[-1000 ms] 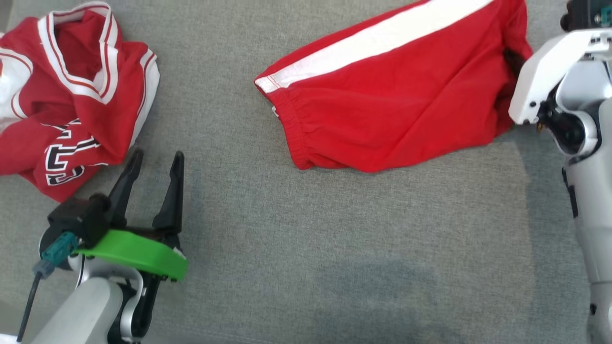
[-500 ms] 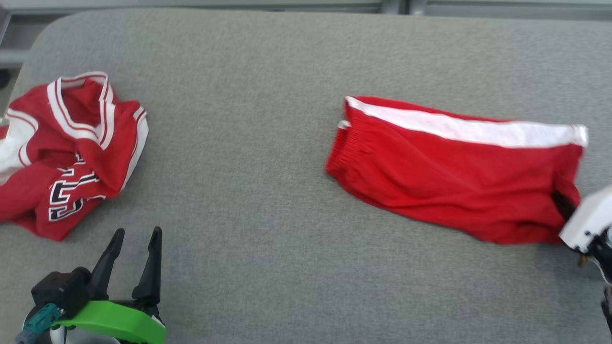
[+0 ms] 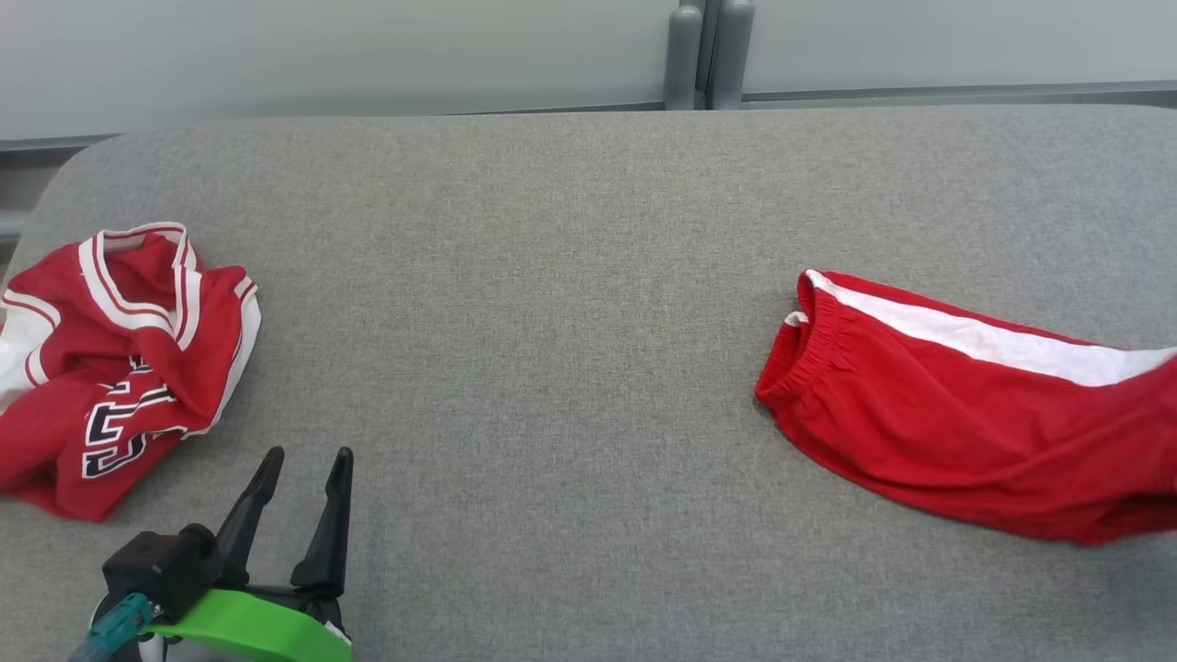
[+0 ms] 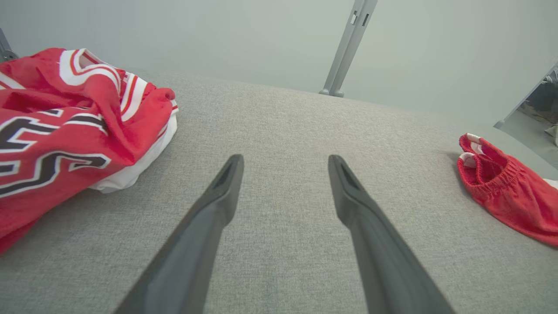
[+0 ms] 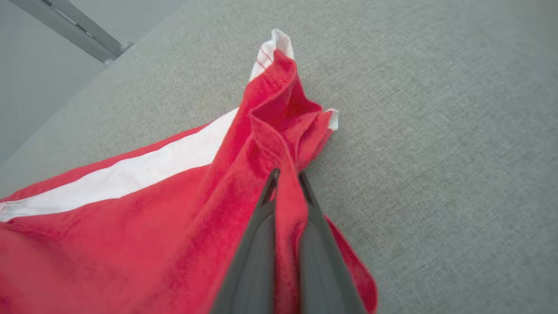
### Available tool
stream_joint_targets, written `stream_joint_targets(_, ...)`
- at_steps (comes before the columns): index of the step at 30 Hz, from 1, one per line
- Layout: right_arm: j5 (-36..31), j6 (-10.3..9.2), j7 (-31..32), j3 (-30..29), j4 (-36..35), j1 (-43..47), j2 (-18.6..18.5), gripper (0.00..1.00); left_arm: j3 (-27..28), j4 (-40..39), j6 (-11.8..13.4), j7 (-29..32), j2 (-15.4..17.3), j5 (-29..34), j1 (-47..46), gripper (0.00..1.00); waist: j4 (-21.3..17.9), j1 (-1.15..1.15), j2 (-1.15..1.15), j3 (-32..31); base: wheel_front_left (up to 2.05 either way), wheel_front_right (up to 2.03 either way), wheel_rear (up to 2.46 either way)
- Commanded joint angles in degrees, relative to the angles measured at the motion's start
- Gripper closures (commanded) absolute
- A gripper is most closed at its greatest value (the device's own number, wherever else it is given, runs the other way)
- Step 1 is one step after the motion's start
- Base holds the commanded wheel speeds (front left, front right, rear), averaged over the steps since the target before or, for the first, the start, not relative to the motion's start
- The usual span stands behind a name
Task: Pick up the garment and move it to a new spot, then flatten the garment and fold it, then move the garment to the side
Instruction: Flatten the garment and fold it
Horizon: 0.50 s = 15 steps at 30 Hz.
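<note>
The garment, red shorts with a white side stripe, lies at the right of the grey padded surface, its elastic waistband facing left and its right end running past the frame edge. In the right wrist view my right gripper is shut on a bunched fold of the shorts, with red cloth pinched between the two fingers. My left gripper stands open at the lower left, low over bare surface with nothing between its fingers. The left wrist view has the shorts far to its right.
A crumpled red and white jersey with black lettering lies at the left edge, close to the left gripper, and fills the left of the left wrist view. Grey posts and a pale wall stand behind the surface's far edge.
The head camera has tilted up, bringing the far edge and wall into view. The shorts have been dragged right, away from the jersey. The left gripper stays open in place.
</note>
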Motion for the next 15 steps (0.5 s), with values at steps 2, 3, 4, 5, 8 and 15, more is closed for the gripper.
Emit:
stream_joint_targets(2, 2.42, 0.01, -0.52, 4.08, -3.34, -3.52, 1.24, 1.0, 0.48, 0.41, -0.86, -0.13, -1.01, 1.25, 0.49, 0.0, -0.09, 0.0, 0.14, -0.4, 0.0, 0.0, 0.0)
stream_joint_targets(3, 3.3, 0.01, -0.25, 5.83, -4.7, -4.33, 1.69, 1.0, 0.55, 0.52, -1.09, -0.13, -1.34, 1.47, 0.66, 0.0, -0.09, 0.0, 0.14, -0.36, 0.0, 0.0, 0.0)
stream_joint_targets(4, 4.12, 0.01, -0.01, 7.74, -6.24, -4.85, 2.01, 1.0, 0.58, 0.67, -1.43, -0.13, -1.62, 1.76, 0.77, 0.0, -0.07, 0.0, 0.14, -0.32, 0.0, 0.0, 0.0)
stream_joint_targets(5, 5.13, 0.01, 0.41, 10.03, -7.91, -5.43, 2.56, 1.0, 0.54, 0.83, -1.62, -0.13, -1.98, 1.94, 0.8, 0.0, -0.04, 0.0, 0.14, -0.3, 0.0, 0.0, 0.0)
stream_joint_targets(8, 6.3, 0.01, 1.3, 14.68, -10.96, -6.38, 3.87, 1.0, 0.22, 1.25, -2.12, -0.13, -2.59, 2.41, 0.57, 0.0, 0.05, 0.0, 0.14, -0.17, 0.0, 0.0, 0.0)
stream_joint_targets(15, 4.83, 0.01, 3.95, 30.82, -15.47, -6.1, 7.81, 1.0, -0.55, 3.07, -3.55, -0.14, -4.58, 3.55, -2.03, 0.0, 1.02, 0.0, 0.14, 1.14, 0.0, 0.0, 0.0)
